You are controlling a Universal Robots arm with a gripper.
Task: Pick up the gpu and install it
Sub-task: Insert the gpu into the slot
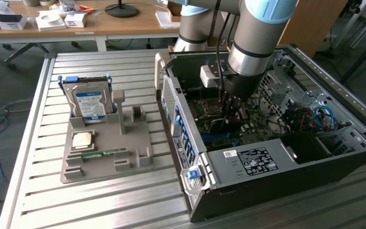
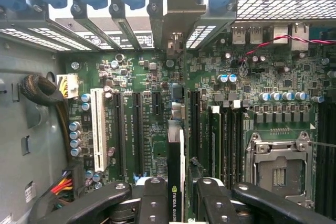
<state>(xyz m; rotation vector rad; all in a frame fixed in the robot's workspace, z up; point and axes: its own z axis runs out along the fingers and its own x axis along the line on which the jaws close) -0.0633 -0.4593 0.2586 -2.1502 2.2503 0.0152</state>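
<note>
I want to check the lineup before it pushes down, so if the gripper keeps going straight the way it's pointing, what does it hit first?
Most likely the motherboard inside the computer case. The gripper holds the gpu edge-on between its jaws, pointing at the expansion slots, so the card's edge would meet the board first. Which slot is hard to tell, as depth is unclear.

The arm [image 1: 259, 33] comes down steeply from the far side of the scene, its silver-and-pale-blue tube ending in a black wrist section that points straight down toward the exterior view's right half. Below the wrist the gripper [image 1: 232, 112] hangs vertical. In the wrist view the gripper [image 2: 177, 195] shows two black linked fingers [image 2: 152, 198] side by side (each studded with round pivot pins), drawn in to a narrow gap and clamped on the edge of the gpu [image 2: 176, 174] standing between them.
</note>
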